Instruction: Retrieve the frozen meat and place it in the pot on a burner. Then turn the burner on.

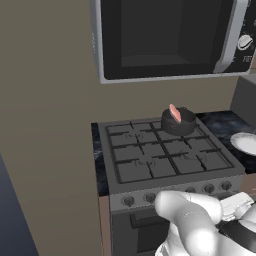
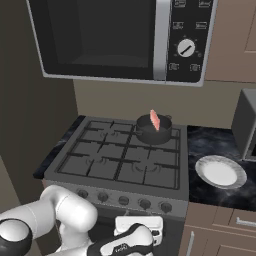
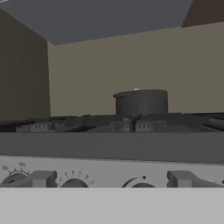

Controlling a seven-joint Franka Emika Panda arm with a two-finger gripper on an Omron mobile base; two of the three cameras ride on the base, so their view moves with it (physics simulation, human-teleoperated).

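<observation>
The dark grey pot (image 1: 178, 123) (image 2: 153, 131) (image 3: 141, 102) sits on the back right burner of the grey stove (image 1: 150, 160) (image 2: 112, 155). The pinkish-red frozen meat (image 1: 175, 114) (image 2: 155, 120) stands on edge inside it, leaning on the rim; in the hand view just its tip (image 3: 136, 89) peeks over the pot. My gripper (image 3: 112, 179) is low in front of the stove's knob panel, facing it. It is open, fingertips (image 3: 41, 178) wide apart, with nothing between them. My hand (image 2: 137, 226) (image 1: 235, 205) hangs just below the knob row.
A row of knobs (image 1: 150, 197) (image 2: 123, 201) (image 3: 74, 183) runs along the stove's front. A microwave (image 1: 165, 35) (image 2: 120, 35) hangs above. A white plate (image 1: 245, 142) (image 2: 220, 171) lies on the dark counter to the right, by a grey appliance (image 2: 245, 125).
</observation>
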